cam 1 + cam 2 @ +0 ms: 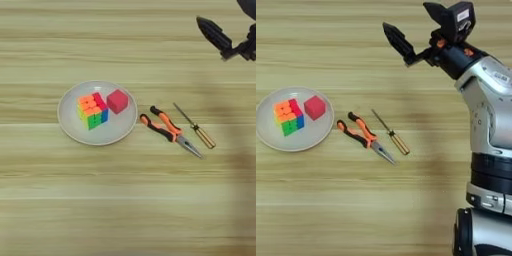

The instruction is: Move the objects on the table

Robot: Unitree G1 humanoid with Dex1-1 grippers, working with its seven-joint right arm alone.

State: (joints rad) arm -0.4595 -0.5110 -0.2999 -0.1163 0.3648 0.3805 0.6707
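The multicoloured puzzle cube (92, 111) and the small red cube (117, 101) sit side by side on the round grey plate (72, 131), left of centre. To the plate's right, the orange-and-black pliers (170, 131) lie on the wooden table (125, 200), tips pointing toward the near right. The thin screwdriver (196, 127) with its amber handle lies just beyond them. My right gripper (405, 16) hovers open and empty over the far right of the table, well behind the screwdriver.
My silver forearm and body (491, 125) fill the right edge in the right eye view. Bare wood stretches along the near half and the far left of the table.
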